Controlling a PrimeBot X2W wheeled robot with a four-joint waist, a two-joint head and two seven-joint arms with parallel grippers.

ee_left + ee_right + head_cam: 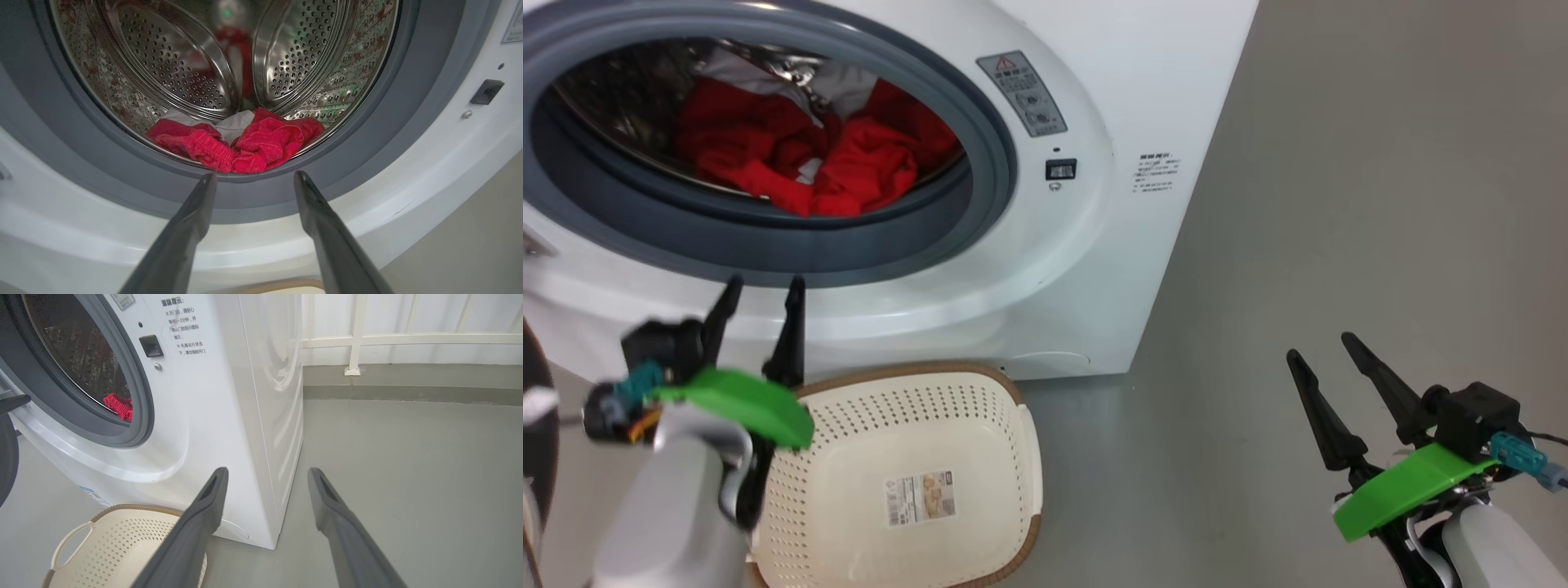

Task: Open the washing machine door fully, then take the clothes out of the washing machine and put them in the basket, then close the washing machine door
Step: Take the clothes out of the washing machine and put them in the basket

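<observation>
The clothes [825,163] lie on the floor of the drum [179,61] in the washing machine [1094,269], their rear part lost among steel reflections. They sit just beyond the left pincer [766,284], which is wide open and empty, fingers aimed at them. The heap runs left to right along the drum lip. The right pincer [1320,346], open and empty, hangs well apart

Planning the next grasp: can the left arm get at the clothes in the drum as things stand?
Probably yes. The left gripper is open and points straight at the clothes, which lie at the front of the drum. Nothing stands between them; it only has to clear the grey rubber ring.
</observation>
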